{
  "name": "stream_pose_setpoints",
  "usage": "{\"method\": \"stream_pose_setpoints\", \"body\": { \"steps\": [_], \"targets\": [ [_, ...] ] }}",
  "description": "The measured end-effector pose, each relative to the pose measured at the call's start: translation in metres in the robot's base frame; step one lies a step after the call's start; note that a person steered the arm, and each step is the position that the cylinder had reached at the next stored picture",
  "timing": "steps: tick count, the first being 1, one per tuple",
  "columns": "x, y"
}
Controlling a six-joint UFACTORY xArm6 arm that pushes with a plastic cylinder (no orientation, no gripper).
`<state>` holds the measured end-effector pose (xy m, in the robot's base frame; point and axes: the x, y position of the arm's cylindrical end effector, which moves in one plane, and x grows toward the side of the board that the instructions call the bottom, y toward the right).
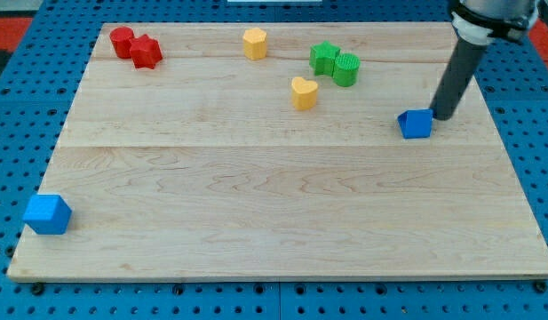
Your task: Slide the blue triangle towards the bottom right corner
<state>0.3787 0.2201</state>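
The blue triangle [416, 124] lies on the wooden board [274, 196] at the view's right, above the middle. My tip [441, 116] rests on the board just to the right of the blue triangle and a little above it, touching or almost touching its upper right edge. The dark rod rises from there to the view's top right corner.
A blue cube [48, 214] sits at the board's lower left edge. A red cylinder [123, 41] and a red star [146, 52] are at the top left. A yellow block [254, 43], a yellow heart [304, 92], a green star [324, 58] and a green cylinder [346, 68] lie along the top middle.
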Motion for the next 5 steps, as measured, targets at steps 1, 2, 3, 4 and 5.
{"method": "stream_pose_setpoints", "body": {
  "steps": [1, 2, 3, 4, 5],
  "targets": [
    [-0.024, -0.012],
    [-0.004, -0.053],
    [0.051, -0.018],
    [0.078, -0.022],
    [0.037, -0.021]
  ]
}}
